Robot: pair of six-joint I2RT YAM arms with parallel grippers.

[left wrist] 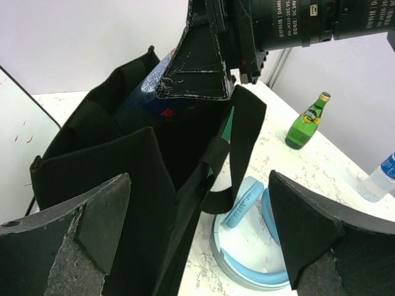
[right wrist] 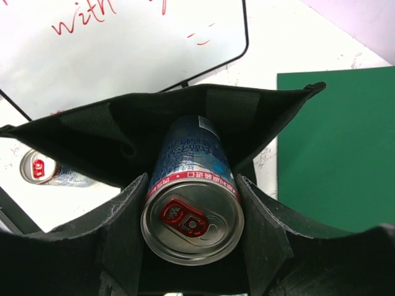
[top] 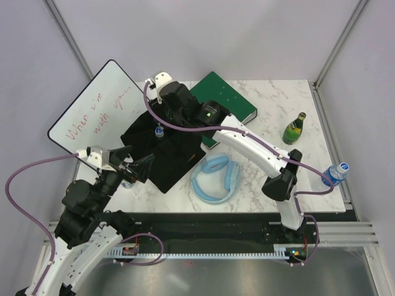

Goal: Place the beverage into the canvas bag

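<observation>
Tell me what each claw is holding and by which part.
The right claw grips the blue beverage can by its sides, just below the top rim. The left claw is open, holding nothing.

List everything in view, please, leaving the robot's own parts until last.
canvas bag: 1, black, table centre
beverage can: 1, blue-silver, in the bag's mouth
second can: 1, silver, table beside the bag
binder: 1, green, behind the bag
whiteboard: 1, white, red writing, far left
headphones: 1, light blue, right of bag
glass bottle: 1, green, right side
water bottle: 1, clear, blue cap, right edge
table: 1, white marble, under everything
left gripper: 1, black, jaws open beside bag
right gripper: 1, black, jaws shut on beverage can
</observation>
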